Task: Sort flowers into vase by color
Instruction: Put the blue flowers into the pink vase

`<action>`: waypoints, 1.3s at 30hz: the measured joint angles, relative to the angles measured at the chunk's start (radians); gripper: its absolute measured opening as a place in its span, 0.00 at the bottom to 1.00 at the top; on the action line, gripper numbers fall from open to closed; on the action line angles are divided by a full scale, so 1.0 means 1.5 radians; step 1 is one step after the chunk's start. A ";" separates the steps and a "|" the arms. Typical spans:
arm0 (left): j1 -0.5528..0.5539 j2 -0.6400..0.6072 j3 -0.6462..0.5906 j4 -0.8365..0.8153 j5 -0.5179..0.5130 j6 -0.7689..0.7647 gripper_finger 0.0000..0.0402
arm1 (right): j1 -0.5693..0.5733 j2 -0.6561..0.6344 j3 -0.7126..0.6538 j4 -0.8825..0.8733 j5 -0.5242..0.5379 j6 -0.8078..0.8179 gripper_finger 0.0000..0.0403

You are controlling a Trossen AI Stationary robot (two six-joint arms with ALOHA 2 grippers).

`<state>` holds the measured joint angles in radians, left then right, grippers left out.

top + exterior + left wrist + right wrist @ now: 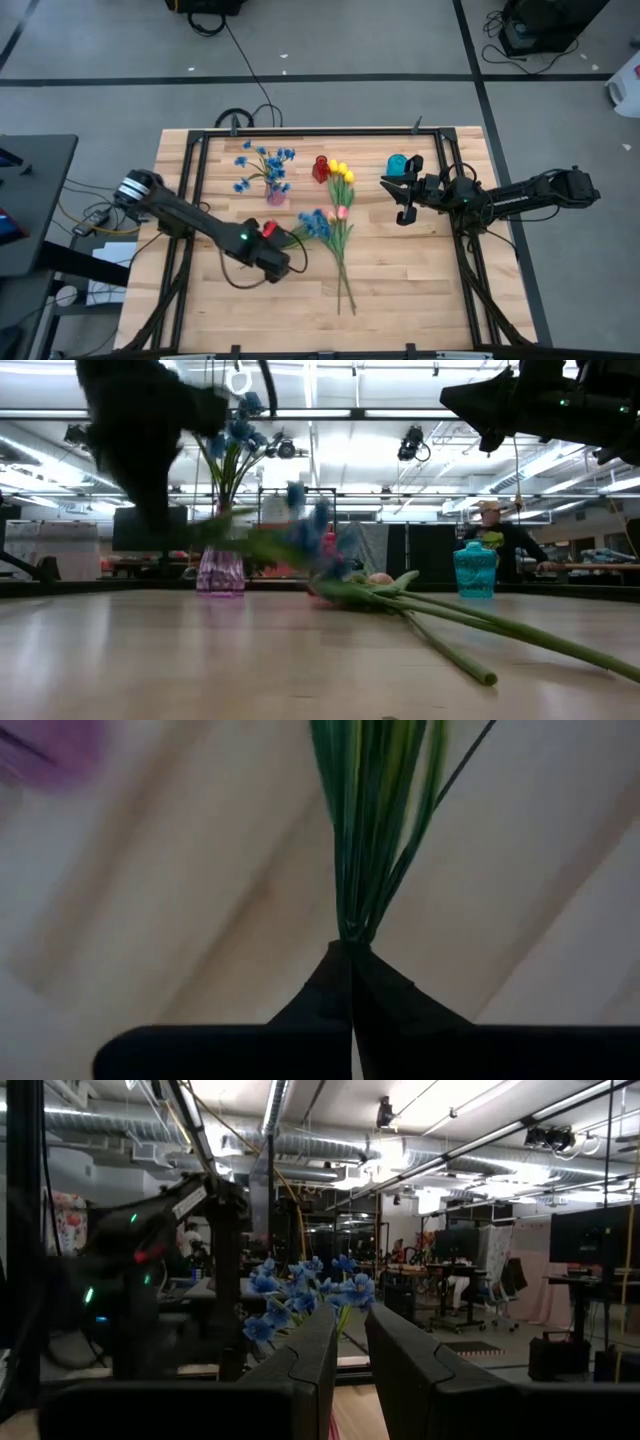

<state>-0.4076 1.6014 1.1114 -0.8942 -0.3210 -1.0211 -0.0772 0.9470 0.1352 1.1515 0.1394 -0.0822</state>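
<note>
A bunch of small blue blossoms on thin green stems sits in my left gripper, which is shut on it just left of the loose tulips. Yellow tulips and pink tulips lie on the table, their long stems pointing toward the near edge. A pink vase holds more blue flowers. A red vase and a teal vase stand farther back. My right gripper hovers open near the teal vase, touching nothing. My left gripper pinches the blue bunch by the lower end of its gathered stems, right at the fingertips. The stems stick out sideways from the fingers, at a steep angle to them. In the low view the bunch hangs above the tabletop, slanting.
The three vases stand in a row across the far middle of the table. A black frame rims the wooden top. The near half of the table is bare wood apart from the tulip stems, the frame and my left gripper above it. People and benches show in the room beyond.
</note>
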 joint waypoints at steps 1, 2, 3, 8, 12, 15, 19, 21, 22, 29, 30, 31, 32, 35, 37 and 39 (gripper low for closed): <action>0.000 -0.024 0.000 0.000 -0.021 0.006 0.00 | 0.000 0.000 0.000 0.000 0.000 0.000 0.18; -0.001 -0.045 0.000 0.006 -0.047 0.019 0.00 | 0.000 0.000 0.000 0.000 0.000 0.000 0.18; -0.003 -0.066 0.000 0.015 -0.073 0.031 0.00 | 0.000 0.000 0.000 0.000 0.000 0.000 0.18; -0.026 -0.159 0.000 0.035 -0.218 0.088 0.00 | 0.000 0.000 0.000 0.000 0.000 0.000 0.18; -0.050 -0.196 0.000 0.056 -0.347 0.143 0.00 | 0.000 0.000 0.000 0.000 0.000 -0.002 0.18; -0.067 -0.198 0.000 0.066 -0.402 0.183 0.00 | 0.000 0.000 0.000 0.000 -0.001 -0.002 0.18; -0.092 -0.187 -0.019 0.119 -0.430 0.230 0.00 | -0.001 0.000 0.000 0.000 0.000 -0.003 0.18; -0.102 -0.188 -0.032 0.155 -0.451 0.267 0.00 | -0.002 0.000 0.000 0.000 0.000 -0.004 0.18; -0.108 -0.193 -0.039 0.173 -0.461 0.284 0.00 | -0.002 0.000 0.000 0.000 0.000 -0.004 0.18; -0.134 -0.273 -0.153 0.300 -0.483 0.331 0.00 | -0.002 0.000 0.000 0.001 0.000 -0.004 0.18; -0.136 -0.289 -0.174 0.328 -0.483 0.335 0.00 | -0.002 0.000 0.000 0.001 0.000 -0.004 0.18; -0.137 -0.305 -0.195 0.354 -0.483 0.342 0.00 | -0.002 0.000 0.000 0.002 0.000 -0.005 0.18; -0.137 -0.323 -0.219 0.382 -0.483 0.348 0.00 | -0.002 0.000 0.000 0.003 0.000 -0.005 0.18; -0.143 -0.365 -0.290 0.468 -0.484 0.379 0.00 | -0.002 0.000 0.000 0.003 0.000 -0.005 0.18; -0.149 -0.389 -0.330 0.519 -0.485 0.403 0.00 | -0.002 0.000 0.000 0.003 0.000 -0.005 0.18; -0.158 -0.414 -0.362 0.536 -0.492 0.415 0.00 | -0.002 0.000 0.000 0.003 0.000 -0.005 0.18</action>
<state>-0.6446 0.9799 0.5690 -0.0897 -1.0587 -0.3989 -0.0799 0.9470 0.1349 1.1557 0.1394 -0.0895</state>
